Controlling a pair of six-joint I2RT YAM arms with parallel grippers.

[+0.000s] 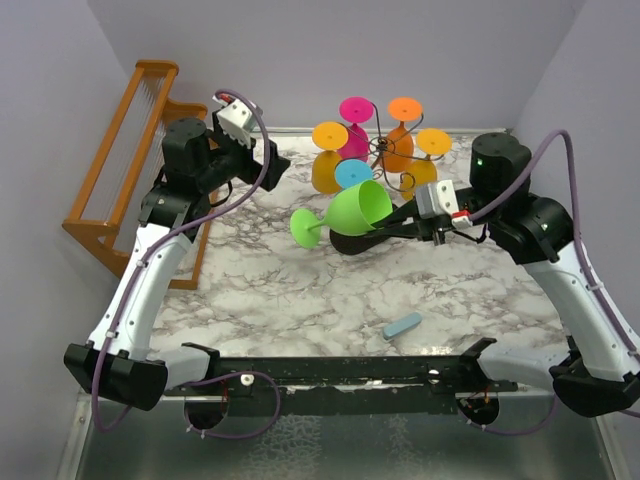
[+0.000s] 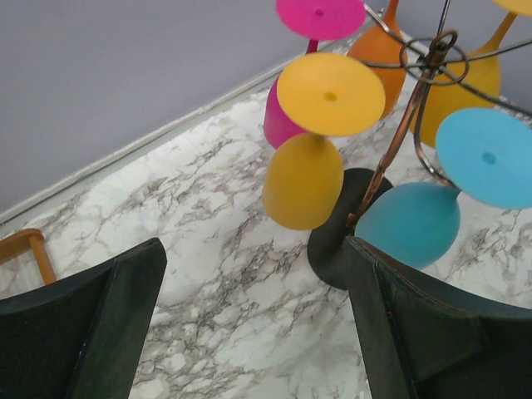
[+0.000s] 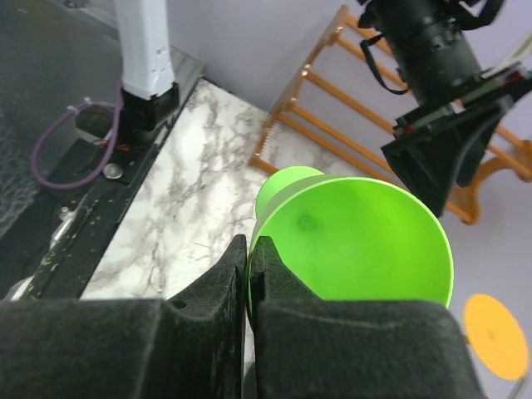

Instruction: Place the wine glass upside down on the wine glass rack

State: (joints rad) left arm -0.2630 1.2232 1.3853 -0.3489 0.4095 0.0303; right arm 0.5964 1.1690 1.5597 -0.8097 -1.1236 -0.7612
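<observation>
The green wine glass [image 1: 352,212] hangs above the marble table [image 1: 300,295], tipped on its side with its foot pointing left and its mouth to the right. It sits just in front of the wine glass rack [image 1: 380,150] and is not on it. The right gripper [image 1: 380,229] has its jaws pinched tight on the rim, one finger inside the bowl and one outside.

A dark patch lies under the bowl in the top view. It may be the outer finger or the rack's black base [image 2: 331,243], and I cannot tell which.

The arms already carry upturned glasses: a yellow glass [image 1: 327,165], a magenta glass [image 1: 355,128], an orange glass [image 1: 400,135], an amber glass [image 1: 424,165] and a blue glass [image 1: 352,174] nearest the green one.

The left gripper [image 1: 265,160] hovers to the rack's left with its jaws wide and holding nothing. Behind it, a wooden rack [image 1: 115,175] leans at the table's left edge. A small pale-blue piece [image 1: 403,325] lies near the front.
</observation>
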